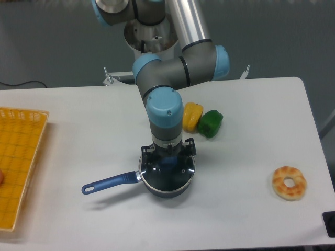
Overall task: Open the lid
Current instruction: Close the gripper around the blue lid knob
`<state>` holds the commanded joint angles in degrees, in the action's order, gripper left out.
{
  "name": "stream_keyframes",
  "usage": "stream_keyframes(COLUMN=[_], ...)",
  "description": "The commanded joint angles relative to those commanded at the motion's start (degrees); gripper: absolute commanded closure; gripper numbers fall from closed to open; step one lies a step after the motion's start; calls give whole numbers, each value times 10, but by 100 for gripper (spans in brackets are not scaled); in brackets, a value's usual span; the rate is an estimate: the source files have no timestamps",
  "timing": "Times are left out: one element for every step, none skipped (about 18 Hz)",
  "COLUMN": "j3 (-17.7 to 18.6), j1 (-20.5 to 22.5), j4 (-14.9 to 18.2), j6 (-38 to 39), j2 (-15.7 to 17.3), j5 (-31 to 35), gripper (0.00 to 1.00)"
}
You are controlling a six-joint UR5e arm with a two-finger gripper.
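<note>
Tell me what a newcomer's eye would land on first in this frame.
The grey arm with light blue caps dominates the centre, reaching straight down so its tool sits over the blue knob of the lid, which lies on the dark blue saucepan near the table's front. Behind the arm a yellow pepper and green pepper lie side by side; a doughnut sits at the right, and an orange basket at the left edge.

Yellow & green peppers [202, 120], bagel [289, 182], basket [21, 157]
</note>
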<state>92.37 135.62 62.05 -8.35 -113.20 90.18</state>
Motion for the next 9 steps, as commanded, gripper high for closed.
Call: stream_keyframes(j3=[0, 0, 0, 1, 2, 2, 2, 3, 4], j1=[-1, -2, -2, -2, -2, -2, -3, -2, -2], j4=[0, 0, 0, 0, 0, 0, 0, 0, -1], j6=[0, -2, -2, -4, -5, -6, -6, -6, -6], j2=[0, -1, -1, -1, 0, -1, 0, 1, 2], j5=[0, 0, 0, 0, 0, 0, 0, 1, 1], gripper=[0, 0, 0, 0, 1, 3, 4, 4, 6])
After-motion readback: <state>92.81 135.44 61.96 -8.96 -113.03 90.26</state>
